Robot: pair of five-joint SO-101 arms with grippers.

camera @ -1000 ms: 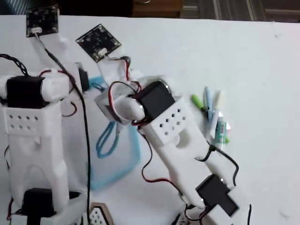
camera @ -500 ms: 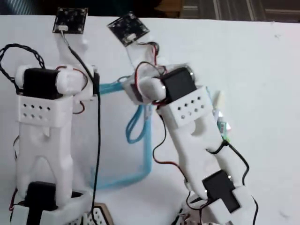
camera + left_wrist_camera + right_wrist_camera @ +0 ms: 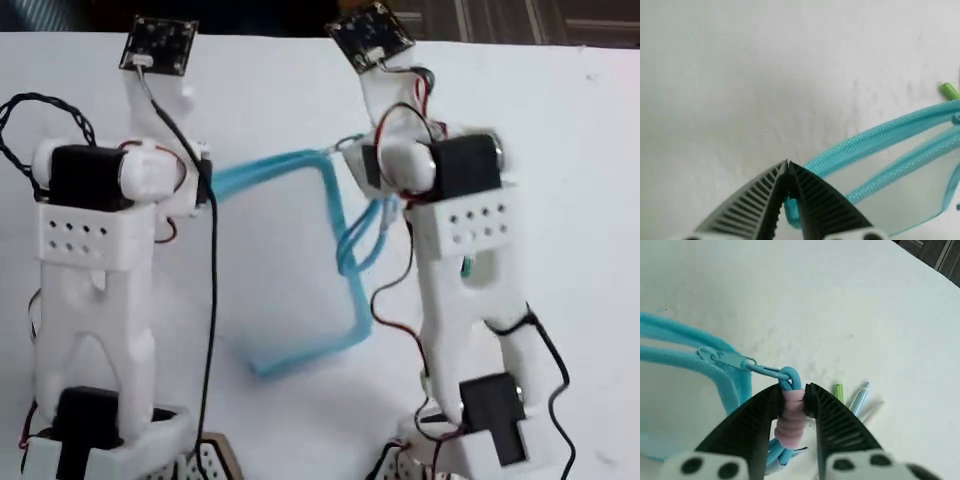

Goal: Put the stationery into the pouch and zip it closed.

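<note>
Well, the white table (image 3: 560, 110) is carrying it all, and the clear, blue-trimmed pouch (image 3: 290, 270) is tilted partly up off it. The pens (image 3: 858, 399) are sitting outside the pouch, just beyond its zipper end, with the right arm (image 3: 465, 290) standing over them and blocking most of them from above. The left arm (image 3: 95, 230) is stretching along the pouch's other side. The left gripper (image 3: 787, 165) is pinching the pouch's corner, and the right gripper (image 3: 792, 390) is clenching the pull cord (image 3: 790, 412) at its pink sleeve.
</note>
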